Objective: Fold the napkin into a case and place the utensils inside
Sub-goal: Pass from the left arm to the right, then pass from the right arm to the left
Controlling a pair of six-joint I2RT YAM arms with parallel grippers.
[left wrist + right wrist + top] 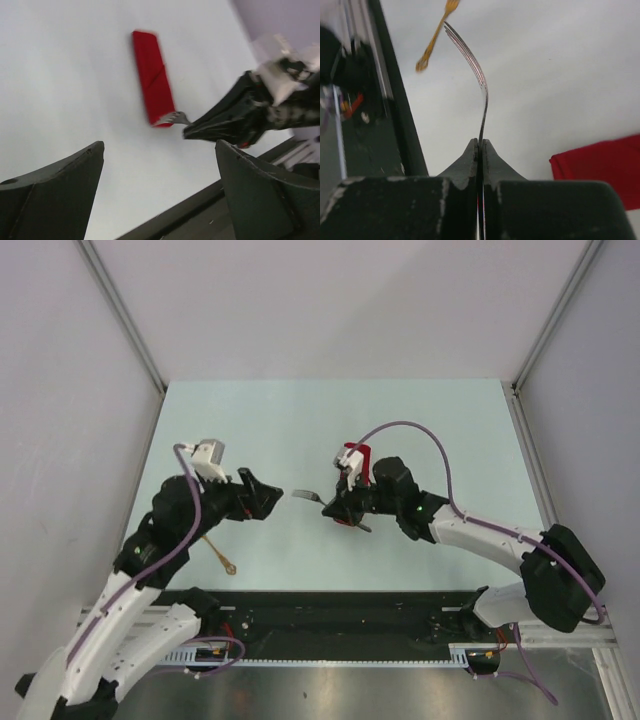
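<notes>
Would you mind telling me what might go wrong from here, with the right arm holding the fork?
1. The right gripper pinches the fork by its handle, tines reaching far beyond the jaws; it may pivot or slip on contact.
2. The folded napkin lies loose on the table; the tines could shove it instead of sliding in.
3. The open left gripper sits close to the tines and might be clipped.
</notes>
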